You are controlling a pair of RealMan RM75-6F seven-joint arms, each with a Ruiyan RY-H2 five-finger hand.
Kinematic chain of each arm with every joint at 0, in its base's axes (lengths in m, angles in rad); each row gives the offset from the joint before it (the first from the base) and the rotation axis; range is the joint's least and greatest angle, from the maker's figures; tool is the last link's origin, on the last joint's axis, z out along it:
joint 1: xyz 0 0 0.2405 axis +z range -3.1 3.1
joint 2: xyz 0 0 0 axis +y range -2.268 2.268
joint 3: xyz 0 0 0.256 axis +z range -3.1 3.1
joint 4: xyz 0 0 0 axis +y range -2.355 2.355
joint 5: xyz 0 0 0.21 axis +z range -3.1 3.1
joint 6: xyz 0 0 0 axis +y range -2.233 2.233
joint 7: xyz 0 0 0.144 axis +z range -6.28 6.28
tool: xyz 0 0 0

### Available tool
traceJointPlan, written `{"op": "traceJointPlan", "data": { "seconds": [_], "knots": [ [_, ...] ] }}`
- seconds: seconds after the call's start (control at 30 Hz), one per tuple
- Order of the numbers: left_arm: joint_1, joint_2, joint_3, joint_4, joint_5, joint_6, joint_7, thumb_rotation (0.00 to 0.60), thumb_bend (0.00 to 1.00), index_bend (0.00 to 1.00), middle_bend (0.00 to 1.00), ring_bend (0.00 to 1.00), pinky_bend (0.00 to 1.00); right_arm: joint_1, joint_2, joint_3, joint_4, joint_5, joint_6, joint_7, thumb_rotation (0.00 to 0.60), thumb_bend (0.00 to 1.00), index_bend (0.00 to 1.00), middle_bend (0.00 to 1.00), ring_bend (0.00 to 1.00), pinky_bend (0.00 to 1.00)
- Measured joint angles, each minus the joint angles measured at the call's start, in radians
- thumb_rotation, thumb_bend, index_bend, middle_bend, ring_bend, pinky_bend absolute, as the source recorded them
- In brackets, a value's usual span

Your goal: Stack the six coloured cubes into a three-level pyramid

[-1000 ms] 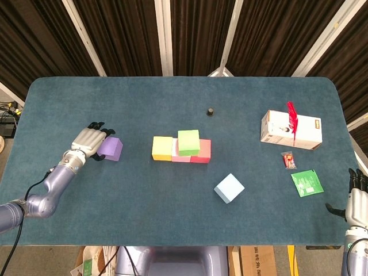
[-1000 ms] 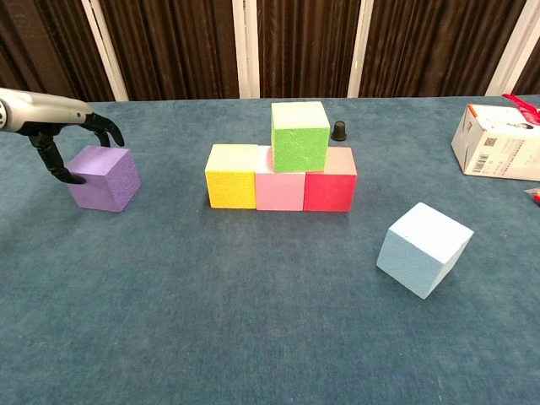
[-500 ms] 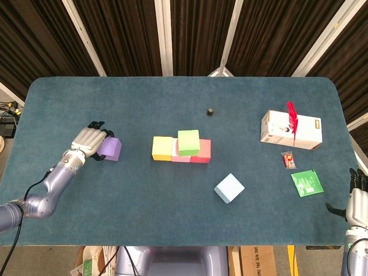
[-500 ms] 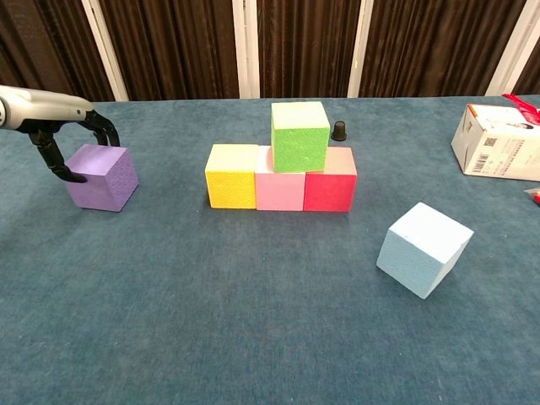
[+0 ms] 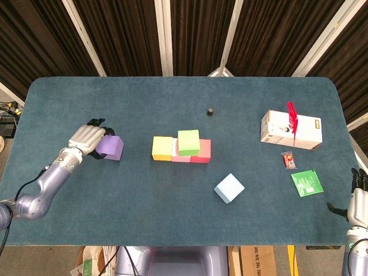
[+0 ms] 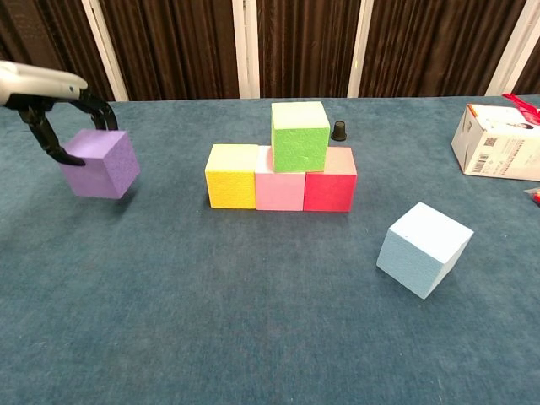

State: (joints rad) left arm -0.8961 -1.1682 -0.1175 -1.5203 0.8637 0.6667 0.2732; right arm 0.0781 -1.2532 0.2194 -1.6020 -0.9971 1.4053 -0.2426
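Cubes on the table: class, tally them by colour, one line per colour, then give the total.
Purple cube: 1, held by the left hand
Yellow cube: 1
Pink cube: 1
Red cube: 1
Green cube: 1
Light blue cube: 1
Total: 6

I am looking for anything readable and finding very little. The white cardboard box (image 6: pixel 499 143) at the table's right edge is showing a square code and a barcode on its side in the chest view, with lines of print beside them that are coming through too small for me to read. The green packet (image 5: pixel 306 183) is carrying markings I cannot make out either. No word or number is legible.
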Motion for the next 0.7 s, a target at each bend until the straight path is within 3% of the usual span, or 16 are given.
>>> {"op": "traceJointPlan", "data": {
  "seconds": [0.3,0.7],
  "knots": [
    [-0.024,0.099,-0.051,-0.179,-0.085,0.108,0.035,0.600,0.42,0.33,0.33,0.00,0.00,-0.001,0.013,-0.020,0.003,-0.072,0.015,0.008,0.600,0.13,0.00,0.03,0.00,0.00],
    [-0.112,0.066,-0.087,-0.334,-0.298,0.295,0.209,0.600,0.41,0.34,0.34,0.00,0.00,-0.013,0.057,-0.119,0.052,-0.397,0.113,0.049,0.600,0.13,0.00,0.03,0.00,0.00]
  ]
}}
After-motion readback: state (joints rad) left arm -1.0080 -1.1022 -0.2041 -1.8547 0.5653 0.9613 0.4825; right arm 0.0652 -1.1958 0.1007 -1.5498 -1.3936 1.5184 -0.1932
